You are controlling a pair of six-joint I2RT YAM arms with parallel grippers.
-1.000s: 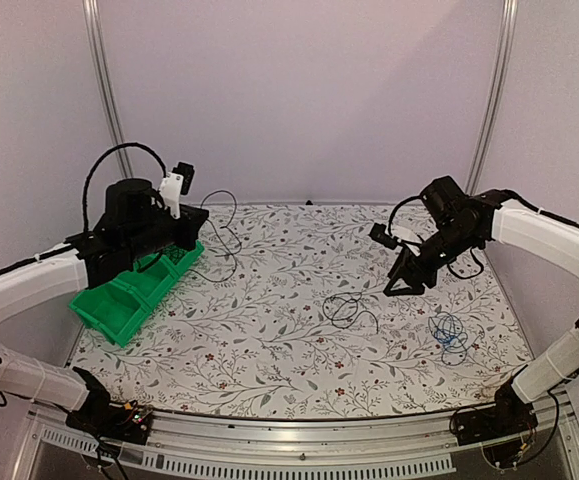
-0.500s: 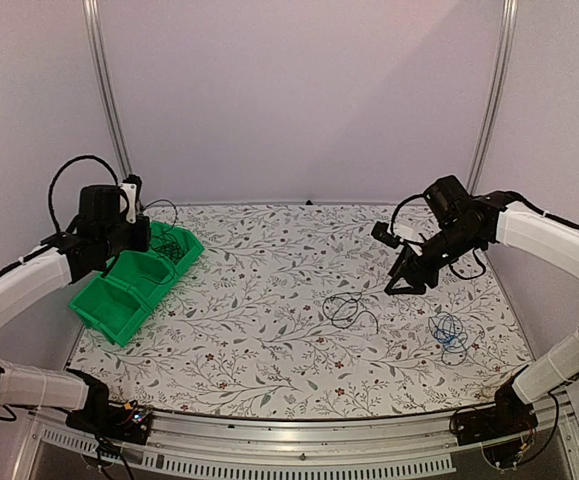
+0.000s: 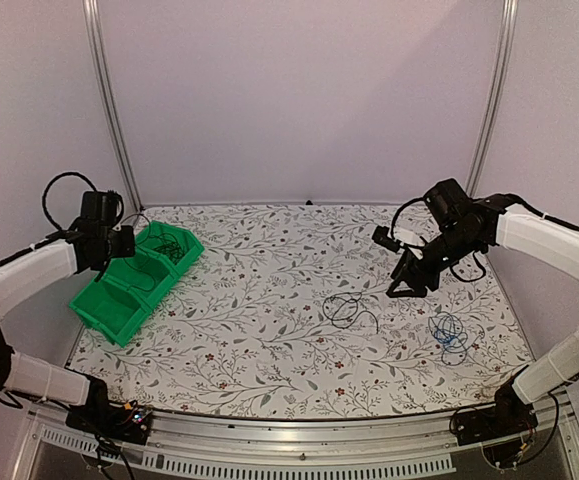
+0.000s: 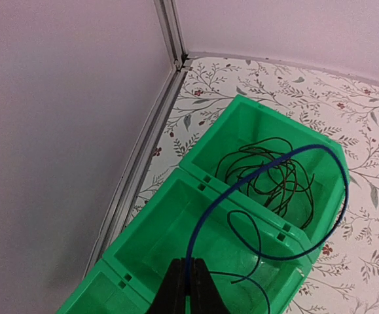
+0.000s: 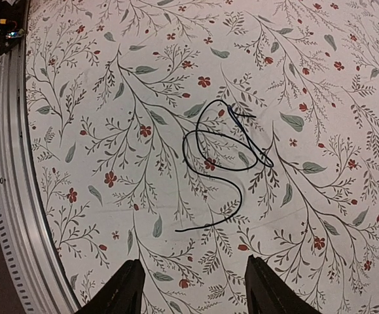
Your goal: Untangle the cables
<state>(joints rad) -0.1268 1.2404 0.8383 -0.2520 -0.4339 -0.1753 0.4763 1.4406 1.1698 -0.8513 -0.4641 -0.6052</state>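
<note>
Cables (image 3: 347, 310) lie in four places on a table (image 3: 269, 360) covered with a floral cloth, shown from above and from both wrists. A metal rail (image 3: 299, 438) borders the near edge of the table.

The left arm (image 3: 29, 272) reaches along the left side and the right arm (image 3: 549, 238) along the right side, both raised above the cloth. A green bin (image 3: 119, 312) with three compartments in a row stands at the far left of the table, set diagonally.

A dark tangle (image 4: 268, 176) of thin cable rests in the far compartment of the bin. A black cable (image 5: 222, 154) lies loosely looped on the bare cloth near the table's middle. A blue coil (image 3: 449, 333) lies on the cloth to the right of it, apart from it and nearer the right edge. The held cable (image 4: 320, 146), blue along its arc and darker at its inner loop, rises from the left fingers, sweeps over the far compartment and curls back above the middle one. Whether it touches the bin cannot be told.

The left gripper (image 4: 187, 271) hangs above the bin with its jaws pinched together on the held cable. The right gripper (image 3: 407, 287) hovers over the cloth just beyond the black cable. Its fingers (image 5: 131, 288) are spread wide and grasp nothing, and in the wrist view the black cable lies ahead of them, untouched.
</note>
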